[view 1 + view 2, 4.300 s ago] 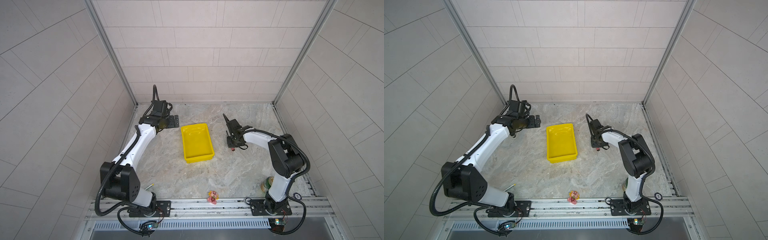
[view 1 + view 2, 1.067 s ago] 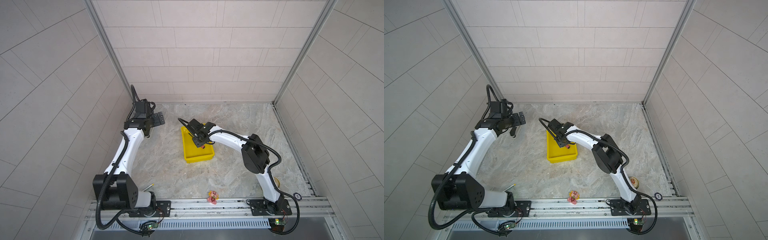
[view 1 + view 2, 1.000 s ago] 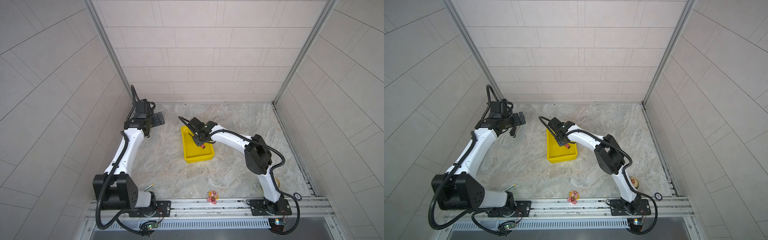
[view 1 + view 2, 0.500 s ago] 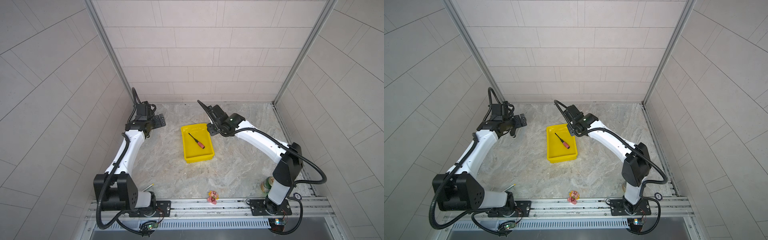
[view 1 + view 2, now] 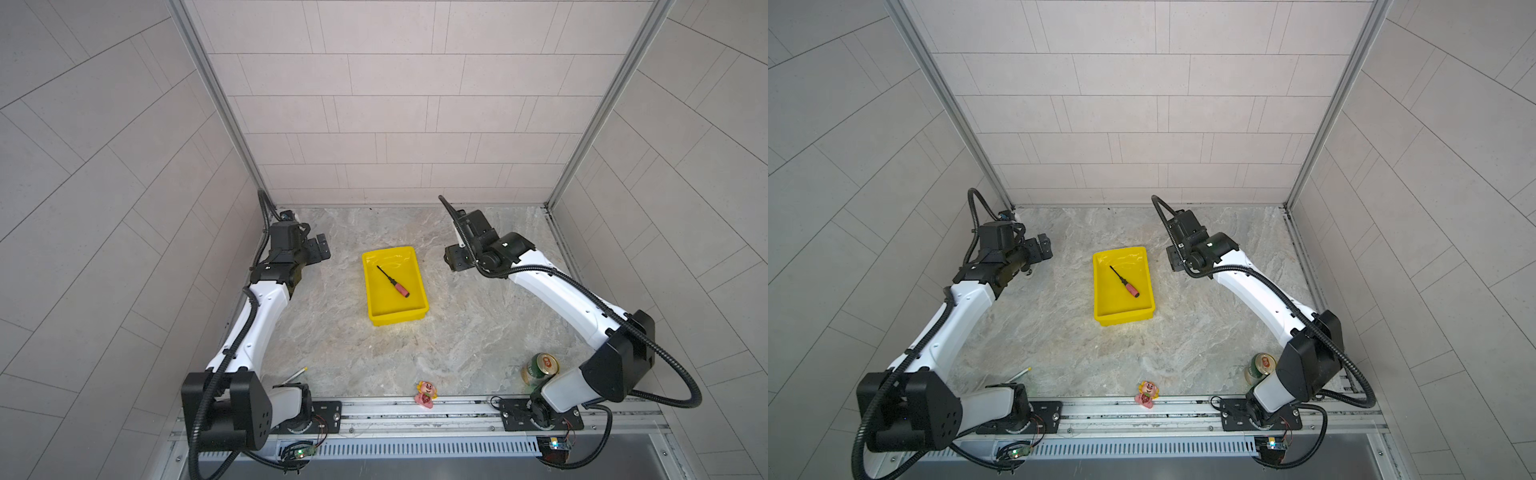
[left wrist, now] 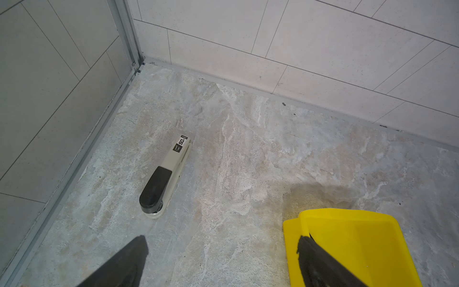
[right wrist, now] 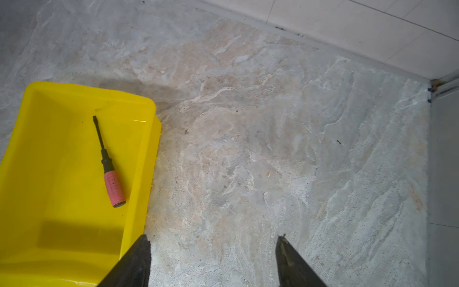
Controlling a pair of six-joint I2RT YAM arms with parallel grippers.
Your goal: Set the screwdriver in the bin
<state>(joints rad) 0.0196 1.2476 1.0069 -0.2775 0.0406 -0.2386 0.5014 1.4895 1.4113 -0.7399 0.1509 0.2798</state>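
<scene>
The screwdriver (image 5: 393, 282) (image 5: 1125, 282), with a pink-red handle and thin black shaft, lies slantwise on the floor of the yellow bin (image 5: 396, 320) (image 5: 1125, 318) in both top views. In the right wrist view the screwdriver (image 7: 109, 169) rests loose inside the bin (image 7: 49, 149). My right gripper (image 7: 213, 239) (image 5: 451, 258) hovers over bare floor just right of the bin, open and empty. My left gripper (image 6: 222, 243) (image 5: 321, 250) is open and empty left of the bin (image 6: 360, 236), one fingertip over its corner.
A grey and black stapler (image 6: 164, 176) lies near the back left corner. A green can (image 5: 540, 368) stands by the right arm's base. A pink toy (image 5: 426, 392) and a white stick with a yellow tip (image 5: 296, 375) lie near the front rail. Tiled walls enclose three sides.
The right gripper opened and let go of the screwdriver, which now lies in the bin. That arm pulled back to the right of the bin. The left arm drew back to the left, away from the bin.
</scene>
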